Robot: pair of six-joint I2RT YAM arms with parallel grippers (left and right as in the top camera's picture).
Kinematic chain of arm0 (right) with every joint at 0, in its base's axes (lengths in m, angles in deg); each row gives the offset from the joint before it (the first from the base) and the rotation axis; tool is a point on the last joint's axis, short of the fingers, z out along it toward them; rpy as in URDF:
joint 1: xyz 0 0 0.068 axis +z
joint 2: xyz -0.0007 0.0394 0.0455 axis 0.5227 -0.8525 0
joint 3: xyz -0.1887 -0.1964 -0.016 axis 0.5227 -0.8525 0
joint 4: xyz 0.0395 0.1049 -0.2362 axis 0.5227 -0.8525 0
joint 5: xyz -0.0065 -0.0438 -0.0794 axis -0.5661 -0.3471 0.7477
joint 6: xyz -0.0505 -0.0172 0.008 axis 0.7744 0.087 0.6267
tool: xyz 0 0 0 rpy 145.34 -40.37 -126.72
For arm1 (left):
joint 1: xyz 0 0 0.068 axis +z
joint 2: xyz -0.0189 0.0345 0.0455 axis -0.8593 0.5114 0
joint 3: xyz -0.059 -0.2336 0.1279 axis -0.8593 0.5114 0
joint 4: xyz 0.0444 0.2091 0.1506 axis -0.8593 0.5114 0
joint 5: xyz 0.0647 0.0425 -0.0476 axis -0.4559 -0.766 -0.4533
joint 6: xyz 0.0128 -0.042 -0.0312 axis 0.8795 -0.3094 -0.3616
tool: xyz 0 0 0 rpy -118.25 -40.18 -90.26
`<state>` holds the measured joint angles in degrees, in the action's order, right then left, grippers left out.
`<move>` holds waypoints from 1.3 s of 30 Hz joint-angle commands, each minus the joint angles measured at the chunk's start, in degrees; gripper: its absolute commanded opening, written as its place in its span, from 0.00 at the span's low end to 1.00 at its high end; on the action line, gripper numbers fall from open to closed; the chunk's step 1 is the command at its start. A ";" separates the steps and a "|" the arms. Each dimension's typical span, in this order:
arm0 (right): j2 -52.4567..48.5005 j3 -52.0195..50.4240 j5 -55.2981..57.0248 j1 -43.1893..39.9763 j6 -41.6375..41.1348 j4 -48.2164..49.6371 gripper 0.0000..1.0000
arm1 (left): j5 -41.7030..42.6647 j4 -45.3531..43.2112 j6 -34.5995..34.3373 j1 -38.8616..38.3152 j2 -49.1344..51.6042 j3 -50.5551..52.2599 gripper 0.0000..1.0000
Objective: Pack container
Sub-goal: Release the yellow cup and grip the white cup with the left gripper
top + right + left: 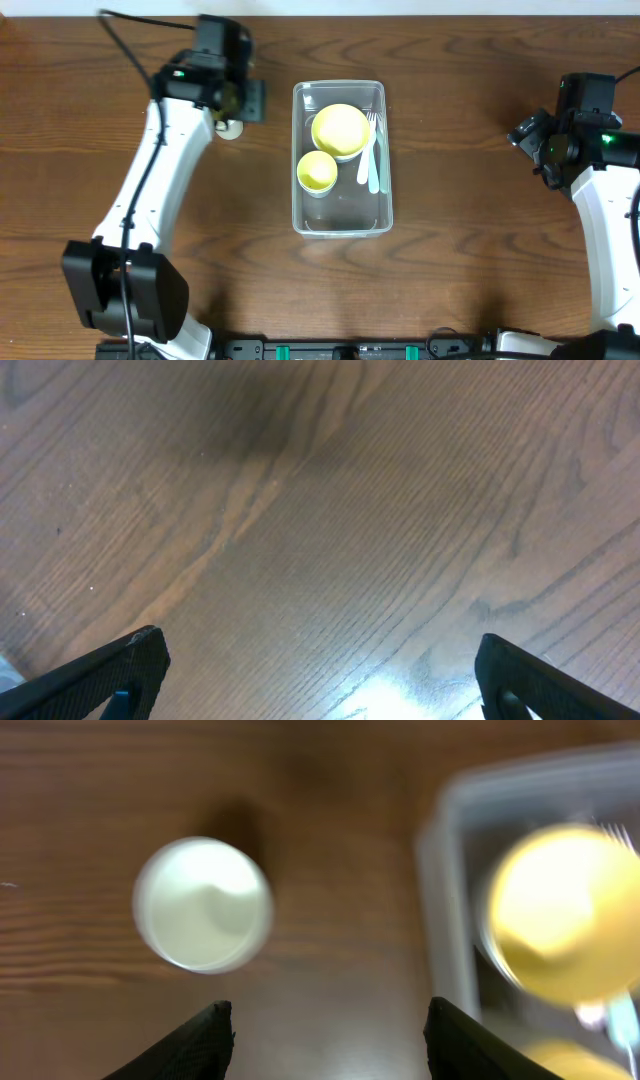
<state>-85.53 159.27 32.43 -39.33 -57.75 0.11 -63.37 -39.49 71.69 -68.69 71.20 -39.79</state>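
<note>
Cup just beside container

1. One clear container is counted.
2. Two yellow vessels are counted inside it: one yellow bowl at 12 o'clock and one yellow cup at 8 o'clock.
3. Two utensils are counted inside at 3 o'clock: one white fork and one pale-blue utensil.
4. One white cup is counted outside, at the container's 9 o'clock.
</note>
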 commanded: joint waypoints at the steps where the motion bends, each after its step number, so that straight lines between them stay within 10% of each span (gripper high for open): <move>1: 0.04 0.72 0.98 -0.15 -0.76 -0.02 0.99 | -0.61 -1.51 -0.39 2.25 0.52 -1.11 0.63; 33: 0.04 0.72 0.98 -0.11 -0.76 -0.02 0.99 | -3.82 -4.57 2.01 2.95 17.70 -0.98 0.40; 39: 0.04 0.72 0.98 -0.11 -0.76 -0.02 0.99 | -3.85 -3.63 1.97 2.95 17.70 -0.94 0.06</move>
<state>-85.53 159.27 32.41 -39.33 -57.77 0.14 -66.47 -43.84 73.20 -65.76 88.32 -39.79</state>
